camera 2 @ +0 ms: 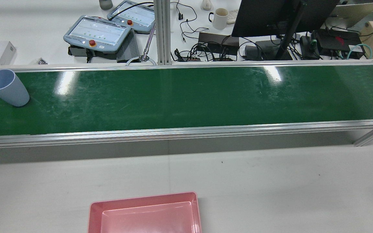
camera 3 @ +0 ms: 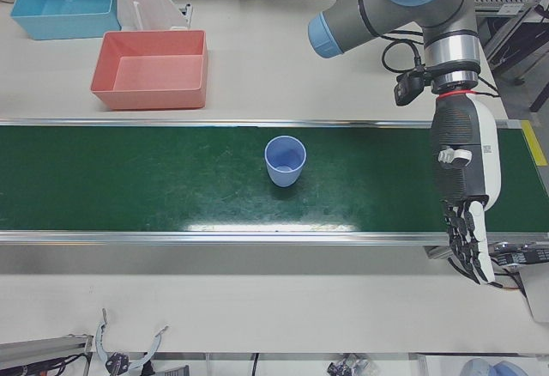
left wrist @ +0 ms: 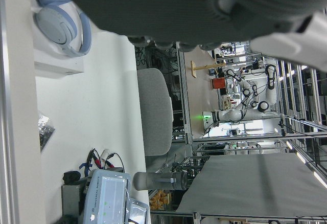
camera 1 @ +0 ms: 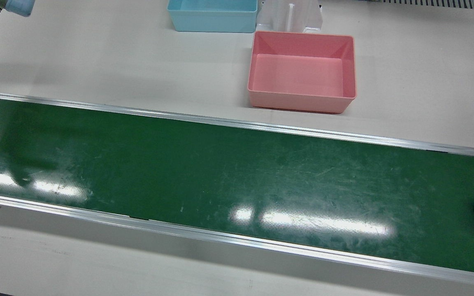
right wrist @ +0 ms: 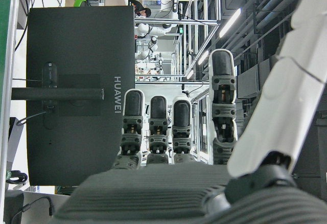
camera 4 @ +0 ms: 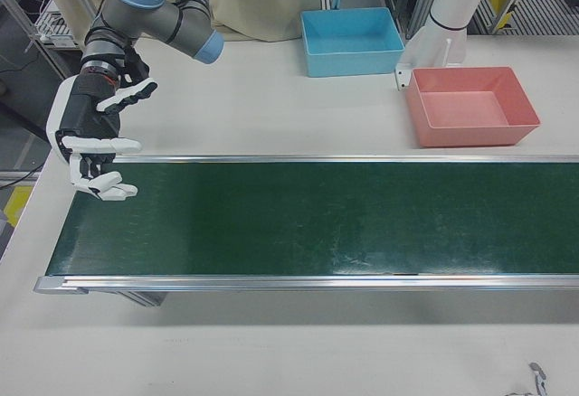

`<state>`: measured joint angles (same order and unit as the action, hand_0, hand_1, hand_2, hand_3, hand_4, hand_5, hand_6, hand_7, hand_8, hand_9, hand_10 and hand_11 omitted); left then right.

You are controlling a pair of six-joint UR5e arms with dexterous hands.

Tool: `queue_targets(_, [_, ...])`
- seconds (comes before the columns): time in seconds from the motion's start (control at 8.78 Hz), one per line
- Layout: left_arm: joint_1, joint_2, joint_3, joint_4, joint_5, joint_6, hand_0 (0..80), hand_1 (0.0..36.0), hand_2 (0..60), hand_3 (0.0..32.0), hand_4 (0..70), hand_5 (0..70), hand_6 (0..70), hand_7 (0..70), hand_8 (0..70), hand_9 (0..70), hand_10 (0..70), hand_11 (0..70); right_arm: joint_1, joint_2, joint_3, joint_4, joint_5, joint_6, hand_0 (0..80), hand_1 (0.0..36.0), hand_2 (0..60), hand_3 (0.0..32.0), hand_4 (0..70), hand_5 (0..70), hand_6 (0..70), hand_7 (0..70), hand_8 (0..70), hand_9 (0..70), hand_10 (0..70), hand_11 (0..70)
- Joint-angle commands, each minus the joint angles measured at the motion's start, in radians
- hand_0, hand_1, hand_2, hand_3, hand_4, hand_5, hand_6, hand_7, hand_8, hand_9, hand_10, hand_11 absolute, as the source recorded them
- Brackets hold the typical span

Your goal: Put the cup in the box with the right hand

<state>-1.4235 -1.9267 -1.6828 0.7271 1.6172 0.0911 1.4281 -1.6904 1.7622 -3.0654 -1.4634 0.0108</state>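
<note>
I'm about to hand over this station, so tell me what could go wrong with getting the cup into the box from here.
1. The light blue plastic cup stands on the green conveyor belt on the left arm's half, far from the open right hand: a long reach.
2. Tall and upright, it may tip when grasped.
3. The blue plastic box beside the pink plastic box invites a wrong drop.

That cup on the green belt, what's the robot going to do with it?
The blue cup stands upright on the green belt, and nothing holds it. The job is to put it in the pink box, which is empty. The right hand hangs open at the far end. The left hand hangs open too.
</note>
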Motion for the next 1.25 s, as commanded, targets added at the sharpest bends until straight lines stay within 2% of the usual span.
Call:
queue_targets(0.0, [0.000, 0.000, -0.003, 0.000, 0.000, 0.001, 0.0, 0.0, 0.0, 0.0, 0.0, 0.0, 0.0, 0.0, 0.0, 0.0, 0.0, 0.0, 0.000, 0.000, 0.000, 0.000, 0.000, 0.000, 51.2, 11.8, 2.3, 0.0, 67.1, 5.5, 15.0, 55.4, 20.0, 32.9, 23.5, 34.2])
queue_targets(1.14, [0.000, 0.000, -0.005, 0.000, 0.000, 0.001, 0.0, 0.0, 0.0, 0.0, 0.0, 0.0, 0.0, 0.0, 0.0, 0.0, 0.0, 0.0, 0.000, 0.000, 0.000, 0.000, 0.000, 0.001, 51.7, 12.4, 2.4, 0.0, 66.4, 5.6, 14.9, 55.2, 19.9, 32.7, 22.9, 33.4])
